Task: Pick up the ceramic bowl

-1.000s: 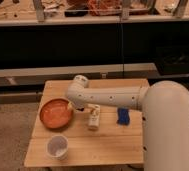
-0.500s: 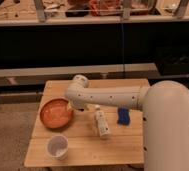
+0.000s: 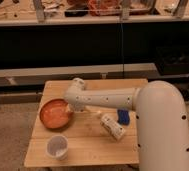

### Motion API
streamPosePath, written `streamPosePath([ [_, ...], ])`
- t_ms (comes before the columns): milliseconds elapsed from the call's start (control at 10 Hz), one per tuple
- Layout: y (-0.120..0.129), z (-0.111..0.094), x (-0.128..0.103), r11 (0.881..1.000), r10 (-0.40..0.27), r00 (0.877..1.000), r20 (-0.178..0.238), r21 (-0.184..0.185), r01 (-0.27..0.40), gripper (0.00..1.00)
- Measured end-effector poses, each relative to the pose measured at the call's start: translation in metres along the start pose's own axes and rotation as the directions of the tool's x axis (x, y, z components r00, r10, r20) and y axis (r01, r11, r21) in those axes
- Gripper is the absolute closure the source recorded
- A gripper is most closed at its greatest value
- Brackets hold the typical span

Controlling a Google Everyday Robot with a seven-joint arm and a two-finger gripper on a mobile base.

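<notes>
**Pincer** (image 3: pixel 72 108): at the far end of the white arm (image 3: pixel 108 98), low over the left half of the tabletop (image 3: pixel 90 150), at the right rim of the ceramic bowl. The wrist covers most of it. Fingers spread wide, nothing carried between them. Contact with the rim cannot be told.

**Ceramic bowl** (image 3: pixel 54 113): orange-brown glaze with a darker rim. It sits flat on its base on the left part of the tabletop, about midway front to back, mouth facing straight up. The outline is round, so it has no long axis and no preferred direction. The interior looks bare. Its right edge is partly overlapped by the wrist.

**White cup** (image 3: pixel 58 147): upright, mouth up, near the front left corner of the tabletop. It is in front of the bowl and apart from it.

**White bottle** (image 3: pixel 112 126): lying on its side right of the bowl, in front of the arm, long axis running diagonally from back-left to front-right. It is apart from the bowl.

**Blue item** (image 3: pixel 123 116): small, just right of the bottle, close to the robot's body. Kind cannot be told.

**Robot body** (image 3: pixel 163 130): large white rounded column at the right edge of the tabletop, covering that corner. The arm reaches leftward from it across the tabletop.

**Obstruction**: only the arm's own wrist lies over the bowl's right rim. The left, front and back sides of the bowl stand open.

**Dark counter** (image 3: pixel 88 45): beyond the tabletop, with cluttered items along its top.
</notes>
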Motion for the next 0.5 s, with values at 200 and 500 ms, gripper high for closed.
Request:
streamPosePath([
  [200, -0.0061, 0.0059, 0.0006, 1.0, -0.006, 1.0, -0.002, 0.004, 0.006, 0.2],
  [500, -0.0033, 0.0091, 0.0014, 1.0, -0.007, 1.0, 0.0, 0.003, 0.007, 0.21],
])
